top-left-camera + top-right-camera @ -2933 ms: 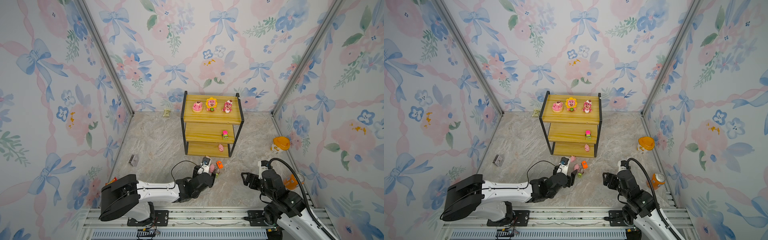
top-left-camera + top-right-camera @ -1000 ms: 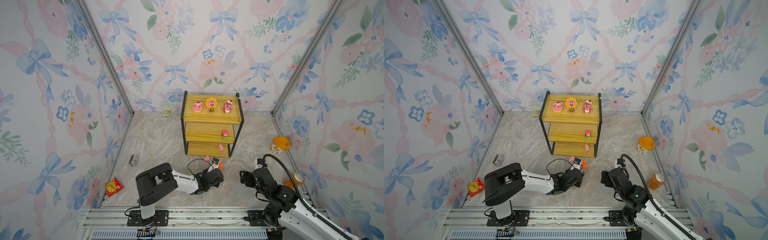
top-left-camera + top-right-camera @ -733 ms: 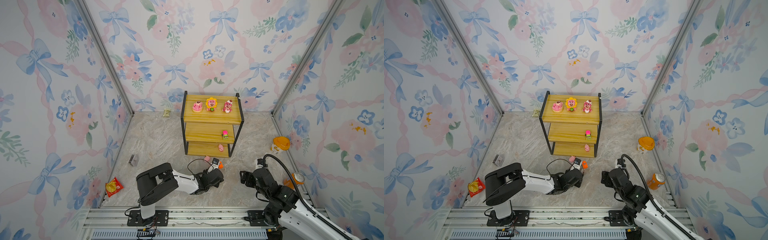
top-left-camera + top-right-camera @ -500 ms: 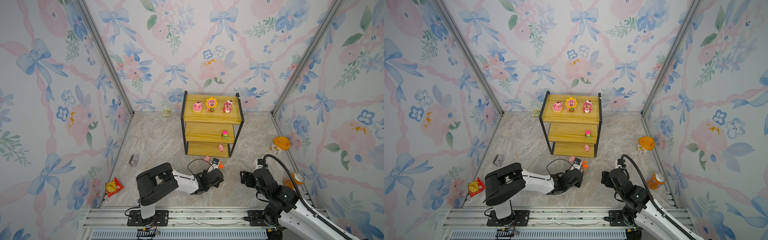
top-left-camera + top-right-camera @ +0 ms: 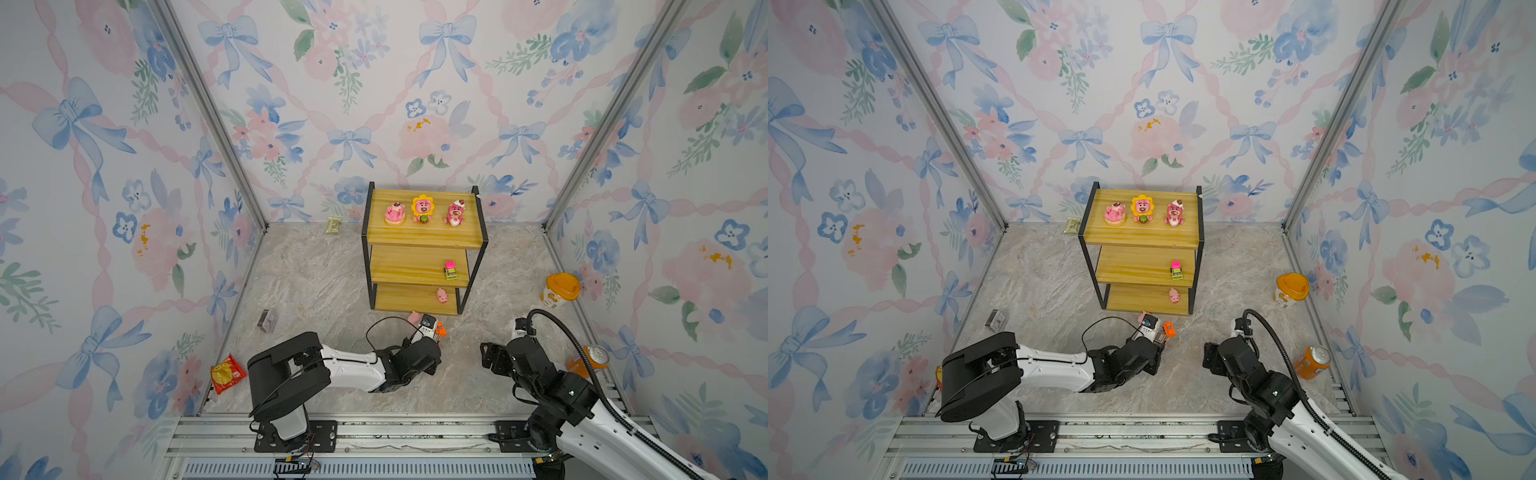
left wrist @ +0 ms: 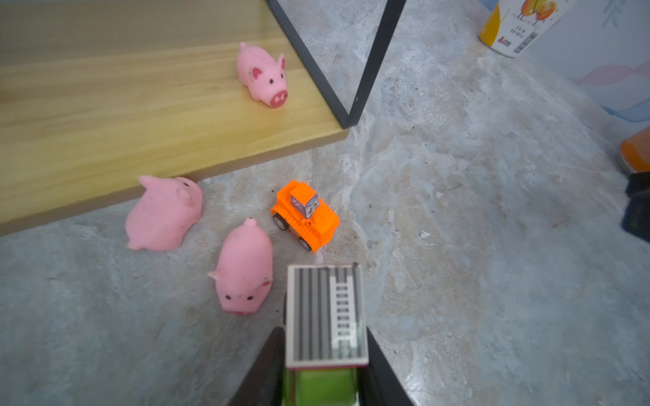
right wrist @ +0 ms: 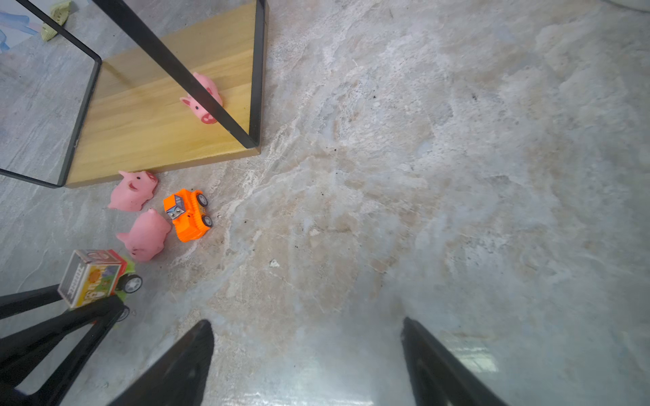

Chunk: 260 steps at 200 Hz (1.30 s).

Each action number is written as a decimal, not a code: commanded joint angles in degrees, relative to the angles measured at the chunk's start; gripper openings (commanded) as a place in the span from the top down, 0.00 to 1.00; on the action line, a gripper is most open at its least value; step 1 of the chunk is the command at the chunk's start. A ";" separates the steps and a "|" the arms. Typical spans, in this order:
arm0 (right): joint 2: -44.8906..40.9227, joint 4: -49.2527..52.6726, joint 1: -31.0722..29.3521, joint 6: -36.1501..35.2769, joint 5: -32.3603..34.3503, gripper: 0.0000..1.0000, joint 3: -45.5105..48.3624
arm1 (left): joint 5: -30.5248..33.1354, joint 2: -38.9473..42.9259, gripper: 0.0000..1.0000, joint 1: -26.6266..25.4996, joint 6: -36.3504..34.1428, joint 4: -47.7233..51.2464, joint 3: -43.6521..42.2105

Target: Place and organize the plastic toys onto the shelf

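Jaws of the left gripper (image 6: 322, 351) are pinching the red-green car (image 6: 325, 309) on the table (image 6: 457, 211) by the front edge of the shelf (image 6: 140, 116) — a pickup, likely needing next a lift onto the middle board by the pink-green car (image 5: 450, 269) — while the right gripper (image 7: 306, 322) is hanging spread, empty.

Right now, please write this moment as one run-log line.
left gripper: shut on small red-green plastic car | right gripper: open, empty | floor: two pink pigs, orange plastic car
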<state>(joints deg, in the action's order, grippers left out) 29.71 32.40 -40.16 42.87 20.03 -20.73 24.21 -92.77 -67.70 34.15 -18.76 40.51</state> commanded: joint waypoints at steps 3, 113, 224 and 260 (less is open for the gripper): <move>-0.54 0.91 0.34 -0.45 1.14 0.14 -0.27 | 4.16 5.37 0.65 -0.76 -2.02 -0.19 -1.41; -0.61 1.19 0.70 -1.14 1.10 0.13 -0.45 | 13.53 18.56 0.61 2.96 -8.67 3.33 0.16; 1.48 -2.27 1.05 -1.85 -1.37 0.12 0.67 | 9.65 16.22 0.44 3.39 4.89 11.12 -8.43; 5.83 -8.51 1.01 -2.50 -4.30 0.12 1.18 | 9.37 16.17 0.43 3.50 5.31 11.22 -8.61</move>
<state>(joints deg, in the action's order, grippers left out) 33.04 29.19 -39.44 41.56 18.06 -20.47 34.02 -76.23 -64.66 37.85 -9.08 32.40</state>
